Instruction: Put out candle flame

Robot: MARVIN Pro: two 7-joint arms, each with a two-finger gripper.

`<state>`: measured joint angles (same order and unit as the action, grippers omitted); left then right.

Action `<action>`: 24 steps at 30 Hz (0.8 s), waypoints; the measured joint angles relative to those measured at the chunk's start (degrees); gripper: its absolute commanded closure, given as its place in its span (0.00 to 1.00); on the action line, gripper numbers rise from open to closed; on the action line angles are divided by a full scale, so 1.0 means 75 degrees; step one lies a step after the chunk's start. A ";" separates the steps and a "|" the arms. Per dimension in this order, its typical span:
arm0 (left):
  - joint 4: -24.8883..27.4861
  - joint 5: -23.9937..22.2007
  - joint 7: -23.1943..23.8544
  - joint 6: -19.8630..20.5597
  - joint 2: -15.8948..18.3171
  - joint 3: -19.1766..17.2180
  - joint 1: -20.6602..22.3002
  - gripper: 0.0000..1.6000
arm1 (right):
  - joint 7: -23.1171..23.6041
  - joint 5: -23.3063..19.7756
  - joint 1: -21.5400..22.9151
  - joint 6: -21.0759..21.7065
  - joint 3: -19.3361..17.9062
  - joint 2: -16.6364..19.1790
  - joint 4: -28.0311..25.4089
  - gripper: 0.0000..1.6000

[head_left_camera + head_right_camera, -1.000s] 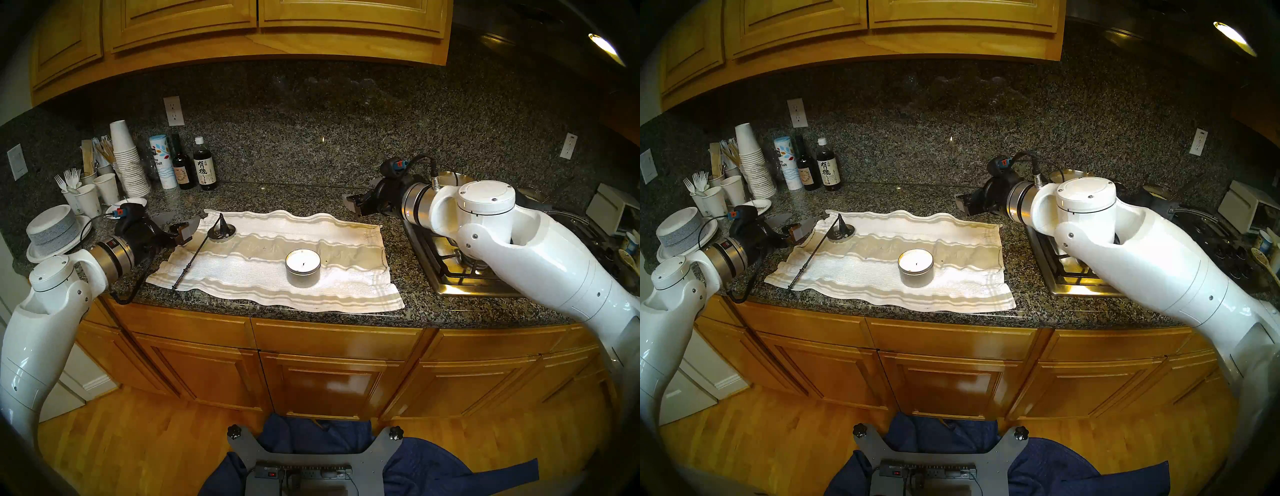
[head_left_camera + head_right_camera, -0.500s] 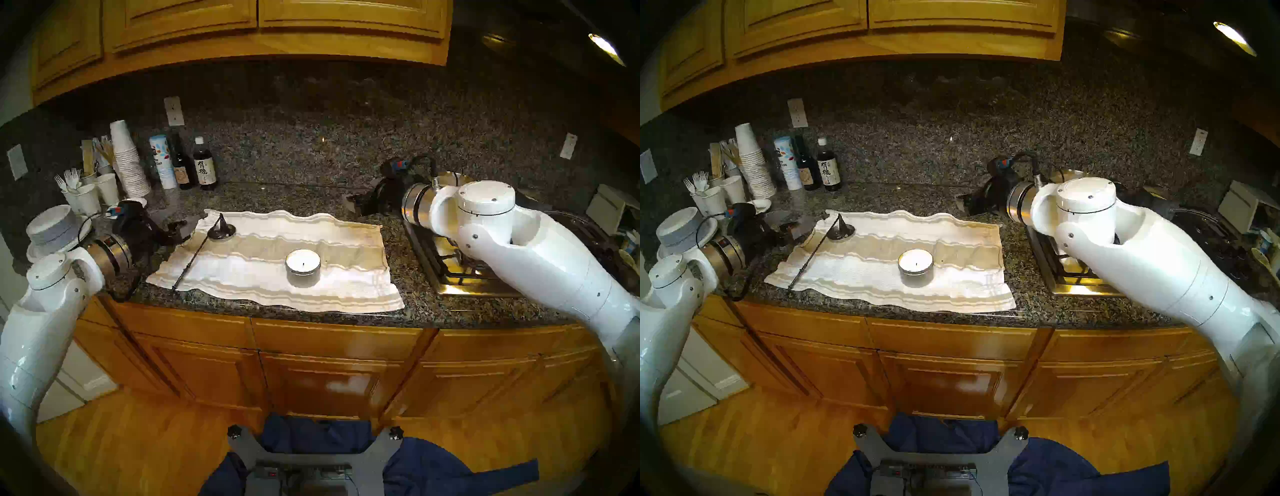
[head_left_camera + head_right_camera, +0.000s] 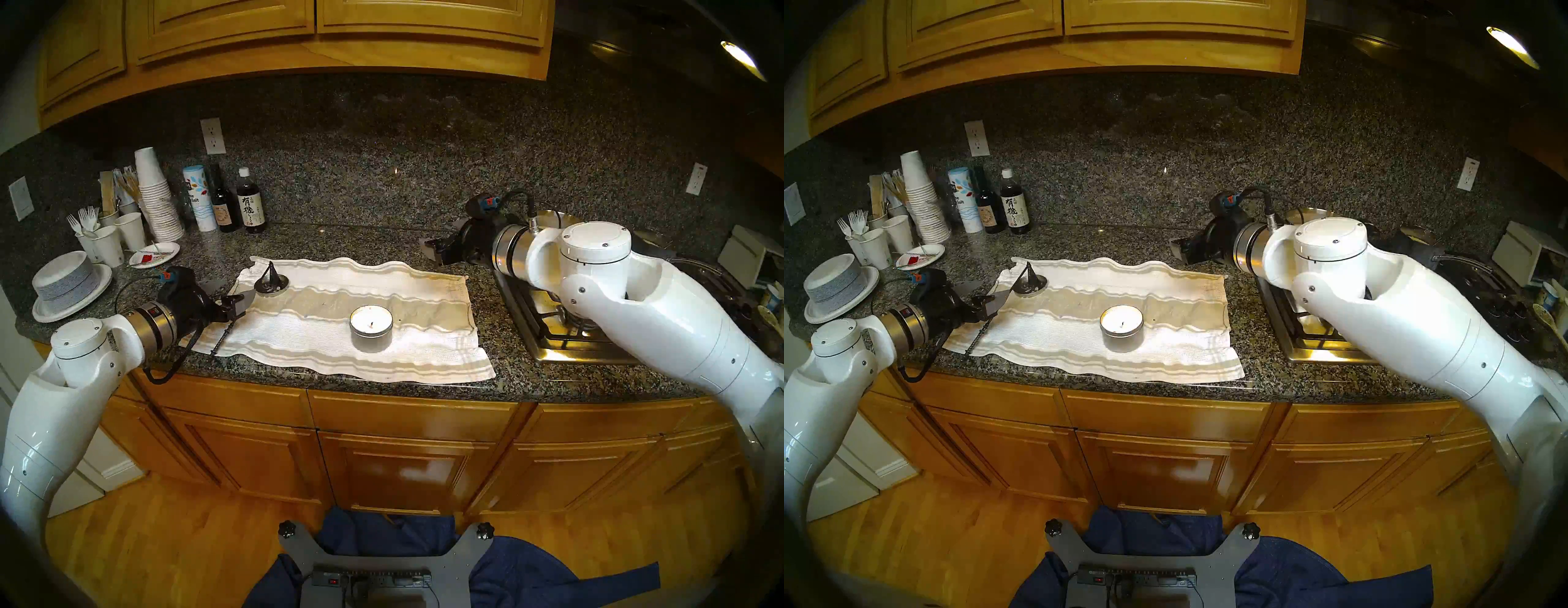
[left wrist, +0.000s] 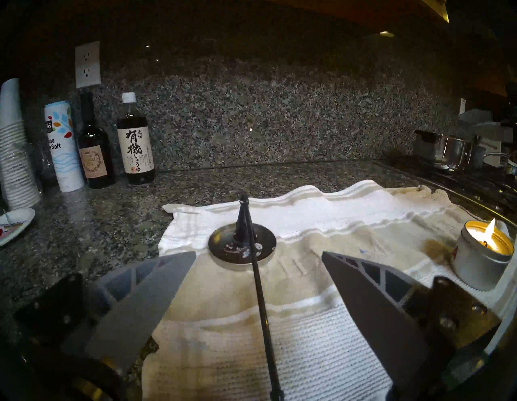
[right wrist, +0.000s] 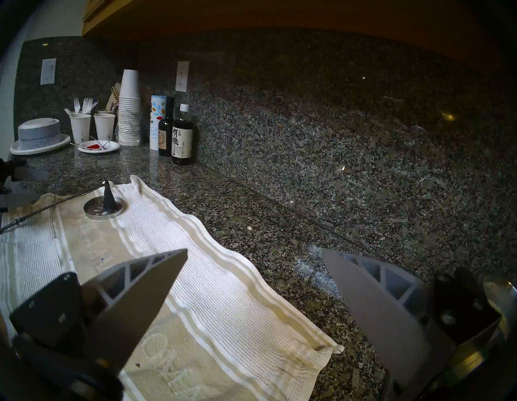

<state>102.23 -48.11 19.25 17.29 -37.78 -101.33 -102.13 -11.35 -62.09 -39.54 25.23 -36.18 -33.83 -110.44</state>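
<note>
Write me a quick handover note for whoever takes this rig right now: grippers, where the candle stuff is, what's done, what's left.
Left gripper: open, empty, its fingers either side of the snuffer handle, not closed on it.
Right gripper: open, empty, over the counter beyond the towel's right end, near the stove.
Candle: upright on the towel, mid-right. Flame is lit.
Snuffer: cone sits in the small dish at the towel's left end, handle running toward the counter edge.
Done: left gripper lined up on the handle.
Left: close on the handle, lift, cap the flame.
</note>
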 measured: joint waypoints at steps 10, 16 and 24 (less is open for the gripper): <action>-0.0160 0.0192 0.0247 0.0200 0.0215 0.0289 0.0295 0.00 | -0.0003 -0.0001 0.0000 0.0000 0.0004 0.0002 0.0000 0.00; -0.0527 0.0317 0.0341 0.0181 0.0225 0.0689 0.0558 0.00 | -0.0004 -0.0002 0.0000 -0.0001 0.0005 0.0002 0.0000 0.00; -0.0656 0.0349 0.0349 0.0171 0.0166 0.0856 0.0772 0.07 | -0.0005 -0.0003 0.0000 -0.0001 0.0008 0.0003 0.0000 0.00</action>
<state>97.31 -45.49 21.87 18.57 -36.54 -94.91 -96.34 -11.39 -62.11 -39.53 25.22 -36.12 -33.81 -110.45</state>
